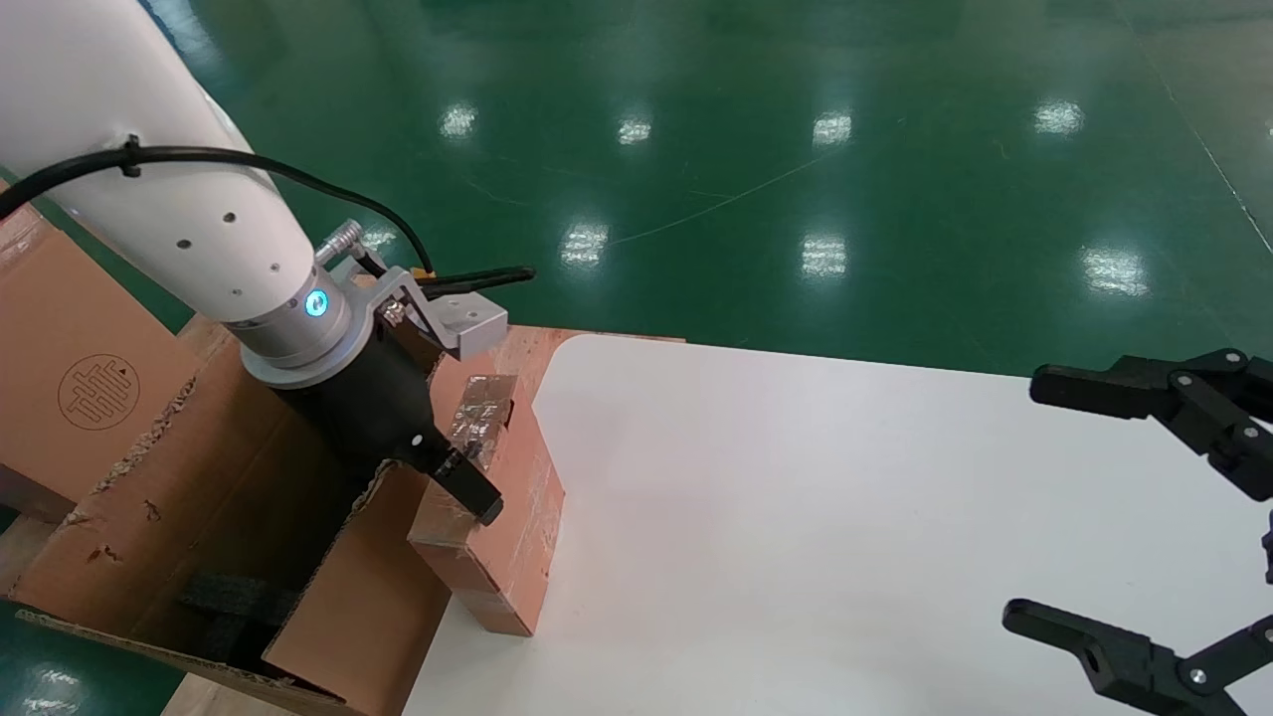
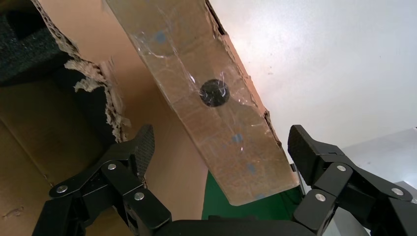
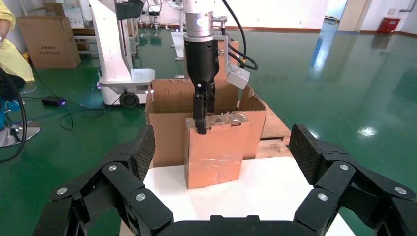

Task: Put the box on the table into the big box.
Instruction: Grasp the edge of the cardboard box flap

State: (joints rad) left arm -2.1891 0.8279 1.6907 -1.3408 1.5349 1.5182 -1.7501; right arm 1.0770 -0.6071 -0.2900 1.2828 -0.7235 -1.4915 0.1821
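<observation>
**One box, not yet in**

Head view: box stands on end at the desk edge, centre-left, against the big box; left end effector at its top.

Left wrist: fingers spread, clamping nothing.

Right wrist: right end effector released, idle; green floor beyond.

Your white flat bench lies open from its rounded corner across to the right tool, parked with fingers spread. At the left edge, the small taped brown cardboard box blocks passage beside the large torn-edged corrugated carton, apparently touching it.
</observation>
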